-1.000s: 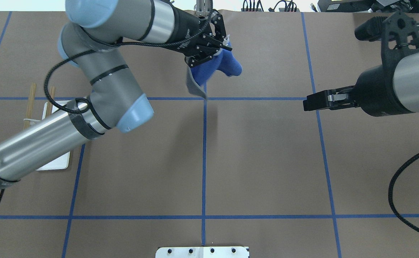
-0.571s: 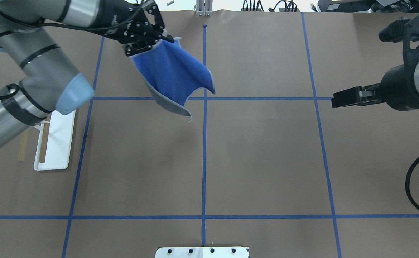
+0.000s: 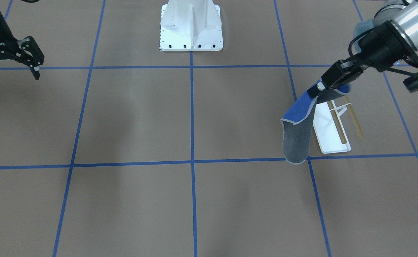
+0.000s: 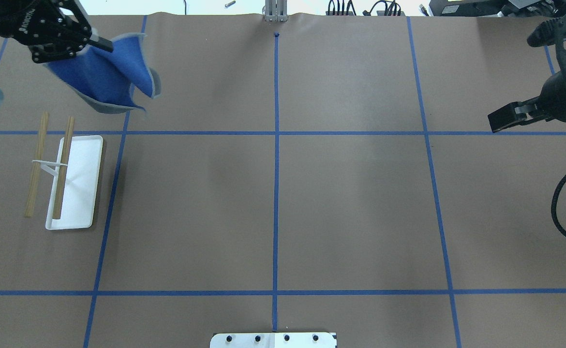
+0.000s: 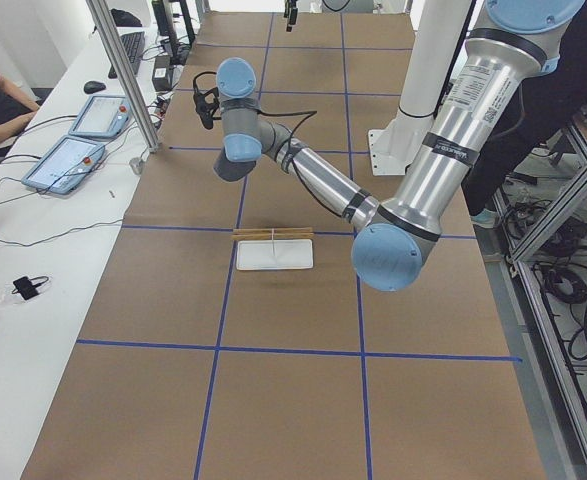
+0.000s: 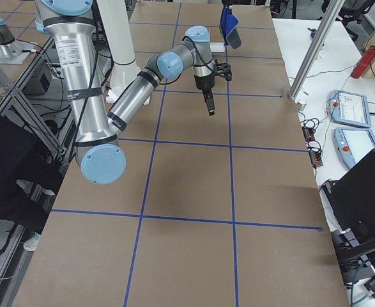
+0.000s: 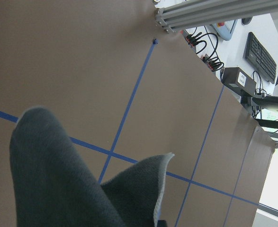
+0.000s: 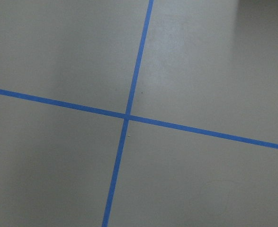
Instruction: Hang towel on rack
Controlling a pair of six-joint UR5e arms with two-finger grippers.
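Note:
My left gripper [image 4: 100, 45] is shut on one edge of the towel [image 4: 104, 79] and holds it in the air at the table's far left. The towel hangs loose, its blue side toward the overhead view. The front-facing view shows its dark grey side [image 3: 296, 141] below the gripper [image 3: 315, 91]. The left wrist view shows only grey folds [image 7: 58, 189]. The rack [image 4: 77, 183] stands on the table nearer to me than the towel, and its two wooden rods [image 4: 63, 169] are bare. In the front-facing view the towel hangs in front of the rack [image 3: 328, 137]. My right gripper [image 3: 13, 75] is open and empty at the far right [image 4: 496, 123].
The white bolted pedestal [image 3: 191, 25] stands at my edge of the table in the middle [image 4: 273, 340]. Blue tape lines cross the brown table [image 4: 275, 193]. Cables and equipment lie beyond the far edge [image 4: 360, 7].
My left arm has swung left from the far middle to the far left, with the towel trailing and spreading. My right gripper has drawn back to the right.

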